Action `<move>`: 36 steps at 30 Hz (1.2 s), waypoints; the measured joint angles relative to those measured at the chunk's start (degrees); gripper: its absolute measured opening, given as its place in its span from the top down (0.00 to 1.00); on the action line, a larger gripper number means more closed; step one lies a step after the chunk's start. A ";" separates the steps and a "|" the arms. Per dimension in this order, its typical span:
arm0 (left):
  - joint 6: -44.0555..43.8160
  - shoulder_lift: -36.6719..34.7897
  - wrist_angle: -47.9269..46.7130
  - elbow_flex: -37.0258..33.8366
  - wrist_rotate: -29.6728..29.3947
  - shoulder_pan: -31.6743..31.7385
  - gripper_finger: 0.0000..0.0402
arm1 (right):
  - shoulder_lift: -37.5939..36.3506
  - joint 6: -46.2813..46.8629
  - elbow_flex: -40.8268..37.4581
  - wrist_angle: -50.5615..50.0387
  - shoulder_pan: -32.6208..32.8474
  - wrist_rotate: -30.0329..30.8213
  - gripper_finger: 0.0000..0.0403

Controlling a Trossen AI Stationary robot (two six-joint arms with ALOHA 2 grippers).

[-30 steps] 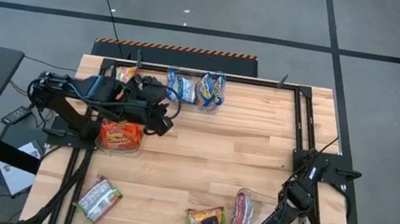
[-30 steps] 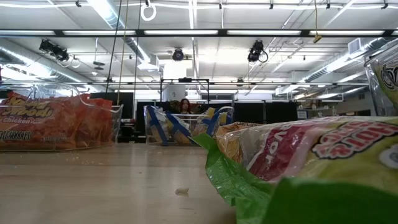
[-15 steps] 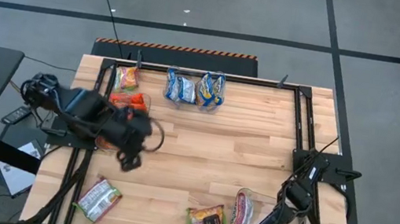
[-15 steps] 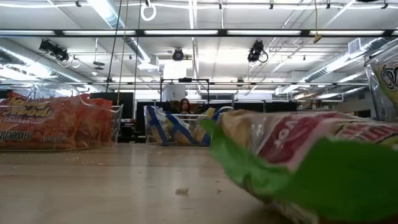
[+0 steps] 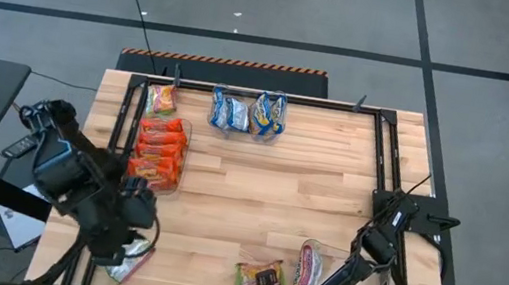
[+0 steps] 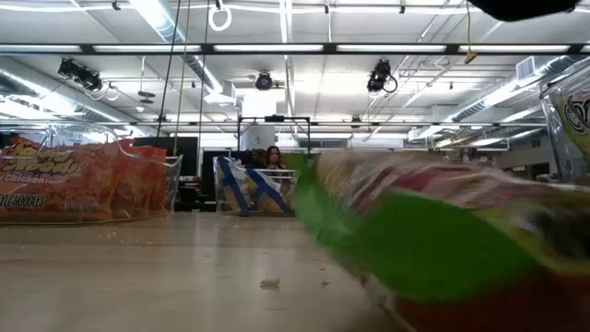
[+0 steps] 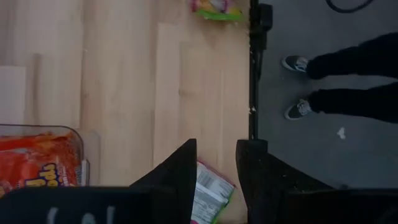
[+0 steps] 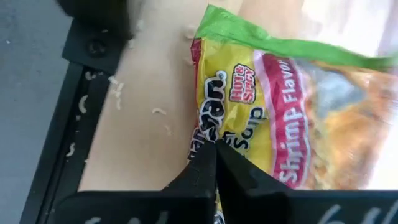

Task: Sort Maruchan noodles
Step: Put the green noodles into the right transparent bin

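A yellow-green packet with pink lettering [image 5: 259, 277] lies by the near edge, and my right gripper [image 8: 214, 149] is shut on it. It fills the low view as a blurred packet [image 6: 433, 249]. My left gripper [image 7: 216, 149] is open and hovers over a silver-white packet with a green edge [image 7: 210, 198] at the near left corner [image 5: 127, 263]; its fingers stand either side without touching. Orange-red packets [image 5: 158, 151] fill a clear tray. Blue-and-yellow packets [image 5: 249, 113] stand in trays at the far edge. My right gripper pinches the yellow-green packet between its two shut fingers at the long edge beside the brand lettering [image 8: 202, 140]. The fingers come from the table's near side, slanting down. In the low view the packet's green end [image 6: 309, 198] is raised off the wood.
A silver-white and red packet sits in a clear tray [image 5: 309, 268] right of the held packet. Another packet [image 5: 162, 98] lies at the far left corner. A person's legs and shoes [image 7: 323, 74] stand on the floor past the table's black frame rail [image 7: 254, 68]. Bare wood spans the table's middle [image 5: 287, 193].
My left arm has swung from the orange tray at the far left toward the near edge and now hovers over the near-left packet. My right gripper has raised the yellow-green packet; in the low view its green end has climbed and tipped upward.
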 joint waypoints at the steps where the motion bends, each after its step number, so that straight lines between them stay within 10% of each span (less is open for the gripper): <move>1: -0.03 0.00 -0.02 0.00 -0.10 -0.93 0.71 | -0.34 0.35 0.00 -0.32 -0.14 0.01 0.98; 15: -0.03 0.02 0.01 0.00 -0.77 -6.54 0.71 | -21.91 -15.94 0.03 -2.62 -4.42 -12.13 0.99; 25: 8.29 0.04 1.67 0.00 -7.80 -4.70 0.71 | -36.24 -27.20 -0.28 -24.69 -2.59 -20.60 0.99; 36: 12.92 0.96 11.14 0.00 -17.79 3.74 0.71 | -53.28 -42.76 -35.87 -14.55 10.49 -27.75 0.99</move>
